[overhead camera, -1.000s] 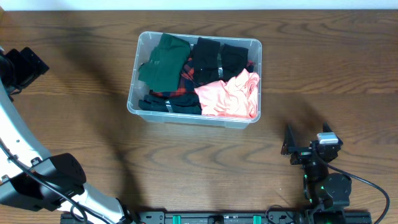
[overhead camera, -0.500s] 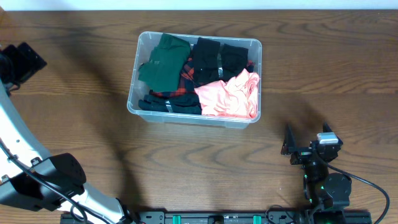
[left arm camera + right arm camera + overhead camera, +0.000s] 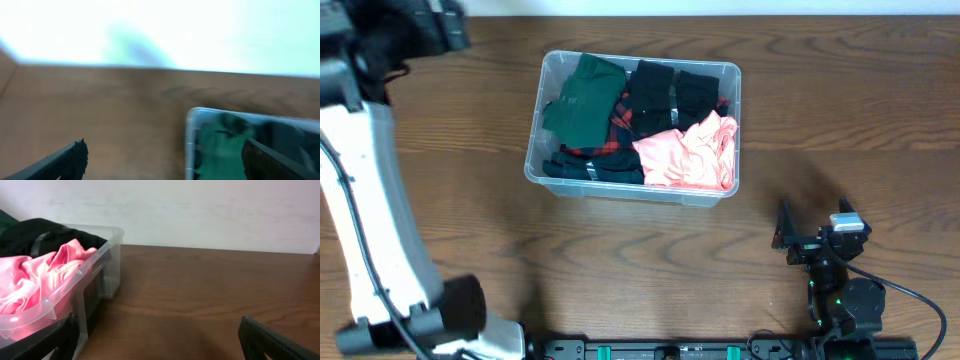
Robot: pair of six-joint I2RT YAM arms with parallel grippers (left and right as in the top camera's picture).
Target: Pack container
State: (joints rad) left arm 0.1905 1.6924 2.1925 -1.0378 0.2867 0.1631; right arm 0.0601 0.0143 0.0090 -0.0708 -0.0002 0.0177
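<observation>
Mid-desk, toward the far edge, sits the large clear plastic rectangular container [image 3: 620, 192] w/ rounded corners, upright on the brown wood-grain desk [image 3: 840, 110] and packed w/ clothes. A dark green folded garment [image 3: 582, 100] lies at its left end, black garments [image 3: 660, 92] along the far side, red-and-black plaid cloth [image 3: 620, 125] lower in the middle, and a crumpled pink garment [image 3: 692, 152] at the near right corner. Only the overhead cam gives the full contents. Right wrist cam, low and side-on, shows just the container's right end w/ the pink garment heaped to the rim and black cloth behind it, plus a white wall [image 3: 210, 210] beyond the desk that the overhead view shows only as a strip. Left wrist cam is blurred: the container's left corner, a green smear inside, bare desk beside it. White left arm [image 3: 365, 170] runs up the left side, its black wrist end at the far left corner, well apart from the container. Left jaws are spread wide, w/ only desk and the container corner seen btwn them. Black right arm [image 3: 835, 270] sits near the front edge, right of the container and apart from it. Right jaws are also spread wide, pinching nothing.
</observation>
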